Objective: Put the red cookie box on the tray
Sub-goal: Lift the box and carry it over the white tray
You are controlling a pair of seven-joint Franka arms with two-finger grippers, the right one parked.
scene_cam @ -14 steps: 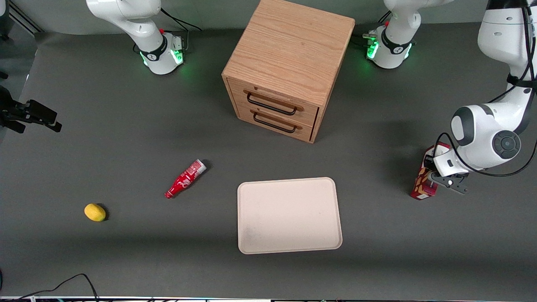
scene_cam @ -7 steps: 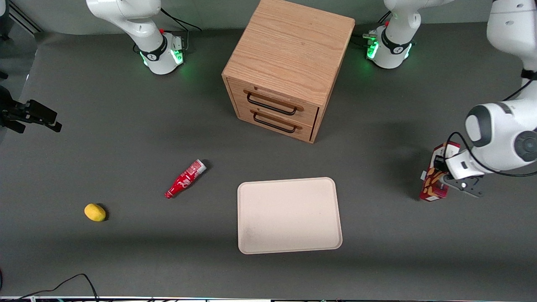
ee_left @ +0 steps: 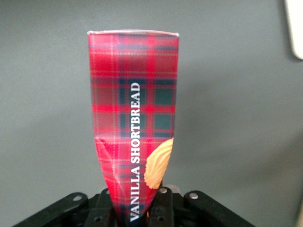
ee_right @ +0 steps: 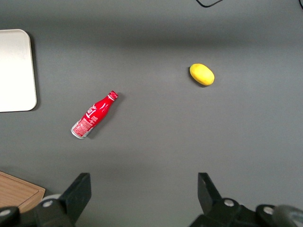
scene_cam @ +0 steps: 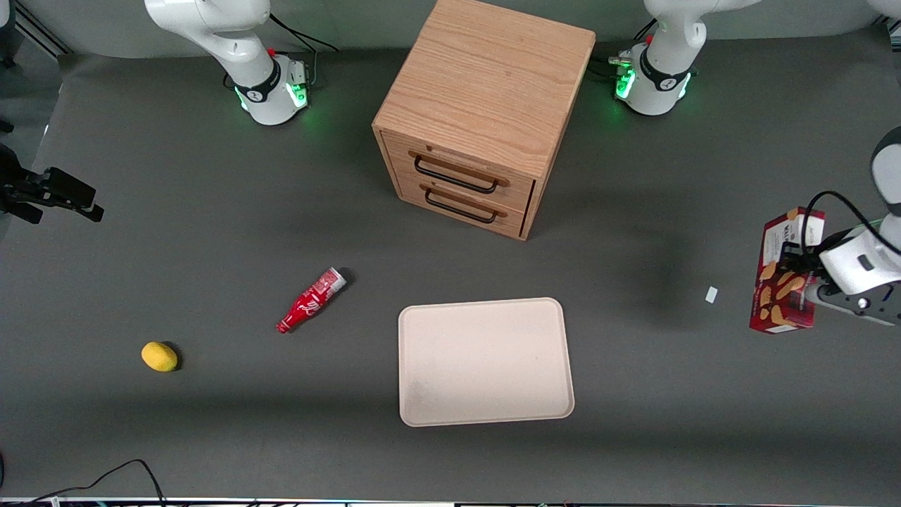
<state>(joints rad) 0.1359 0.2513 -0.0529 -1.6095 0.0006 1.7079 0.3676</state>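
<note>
Pincer [scene_cam: 809, 296] clamped on red cookie box [scene_cam: 785, 271], box lifted off the desk [scene_cam: 211, 232] near the working arm's edge, well apart from tray [scene_cam: 486, 361].

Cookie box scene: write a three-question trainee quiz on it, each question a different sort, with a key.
1. True or false: the cookie box is lying on the tray.
2. Which thing is nearest to the bottle? A) lemon B) drawer cabinet C) tray
3. Fill in: the gripper has its jaws shut on the ____.

Key
1. False. The gripper holds the box in the air toward the working arm's end of the table, apart from the tray.
2. C. The tray lies closest to the bottle on the table.
3. Cookie box; the left wrist view shows the box pinched at its end.
</note>
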